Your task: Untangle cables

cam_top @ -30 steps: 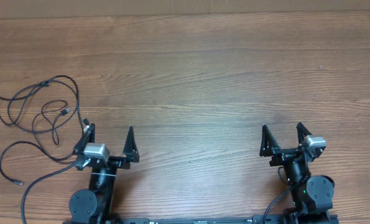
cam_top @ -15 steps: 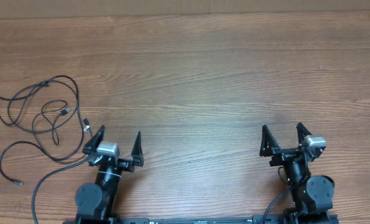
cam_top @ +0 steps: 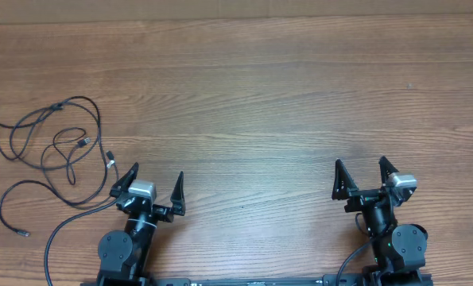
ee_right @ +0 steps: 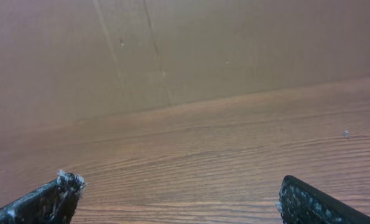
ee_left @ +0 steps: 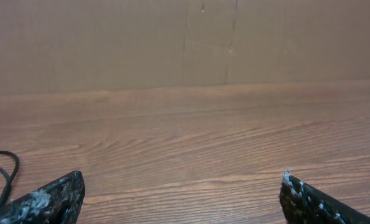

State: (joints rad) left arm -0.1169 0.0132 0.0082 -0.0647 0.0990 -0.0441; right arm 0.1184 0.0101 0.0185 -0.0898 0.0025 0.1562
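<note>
The cables (cam_top: 57, 106) lie in loose black loops at the left of the table in the overhead view, with small plugs at several ends. One plug (cam_top: 109, 156) rests just left of my left gripper (cam_top: 157, 171), which stands open and empty near the front edge. In the left wrist view my left gripper (ee_left: 182, 175) shows bare wood between its fingers, and a bit of cable (ee_left: 10, 165) curves in at the left edge. My right gripper (cam_top: 360, 161) is open and empty at the front right, far from the cables. The right wrist view shows my right gripper (ee_right: 180, 180) over bare wood only.
A cardboard wall (cam_top: 220, 8) runs along the table's far edge. A thicker black arm cable (cam_top: 61, 232) trails from the left arm toward the front left. Both arm bases stand at the front edge.
My left gripper has shifted right and slightly toward the front, away from the cable loops, staying open. The cables and the right arm have not moved.
</note>
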